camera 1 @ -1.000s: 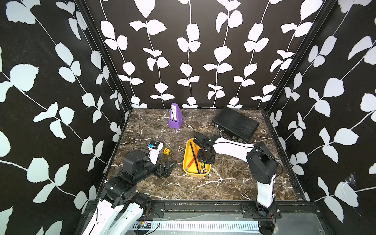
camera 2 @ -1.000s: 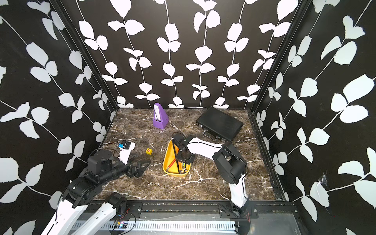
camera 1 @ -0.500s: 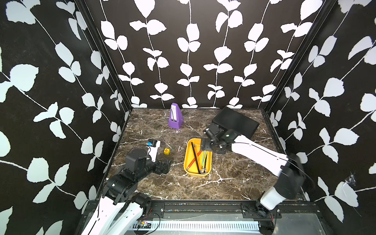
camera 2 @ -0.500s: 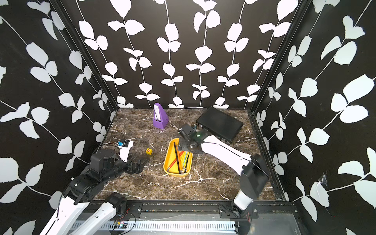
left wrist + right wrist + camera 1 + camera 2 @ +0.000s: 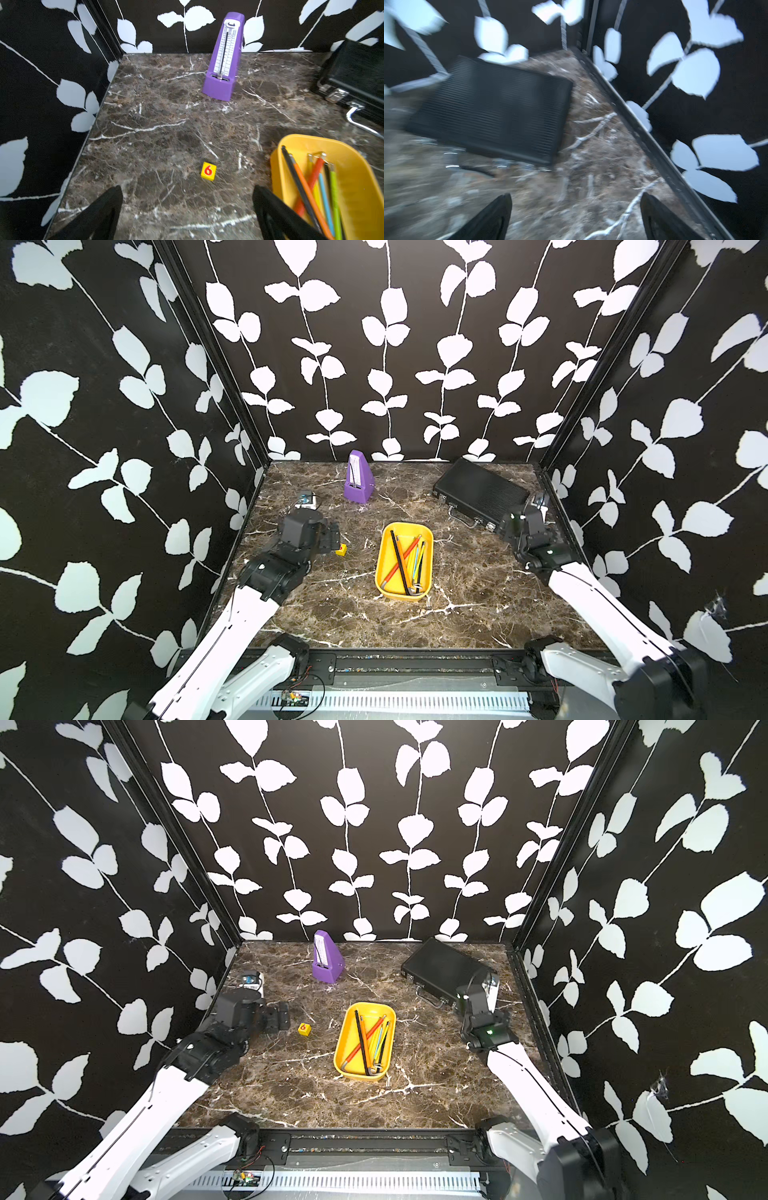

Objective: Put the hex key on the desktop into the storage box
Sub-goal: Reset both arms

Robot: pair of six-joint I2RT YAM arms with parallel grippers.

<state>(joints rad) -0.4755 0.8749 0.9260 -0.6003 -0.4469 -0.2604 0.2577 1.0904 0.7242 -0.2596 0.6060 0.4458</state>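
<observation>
In both top views the left arm [image 5: 245, 614] rises from the lower left of the frame as a white link to a black elbow, and its wrist bends level toward the middle. The left gripper [image 5: 187, 188] hangs low over the desktop [image 5: 353, 614] with its jaws spread and nothing between them, just short of a small yellow cube [image 5: 341, 549] marked with a red 6. The right arm [image 5: 590, 605] climbs from the lower right along the right edge. The right gripper [image 5: 576, 195] is raised, spread wide and empty; its wrist view is blurred. At the centre of the frame lies the storage box [image 5: 381, 568], flat on the marble, well apart from both grippers. The hex keys [image 5: 401, 562] lie inside it, a loose bundle of black, orange, red, blue and green, lengthwise along the tray. Farther back, a purple metronome [image 5: 357, 481] stands upright at upper centre. A black ribbed briefcase [image 5: 478, 489] lies flat at the upper right, just beyond the right gripper.
</observation>
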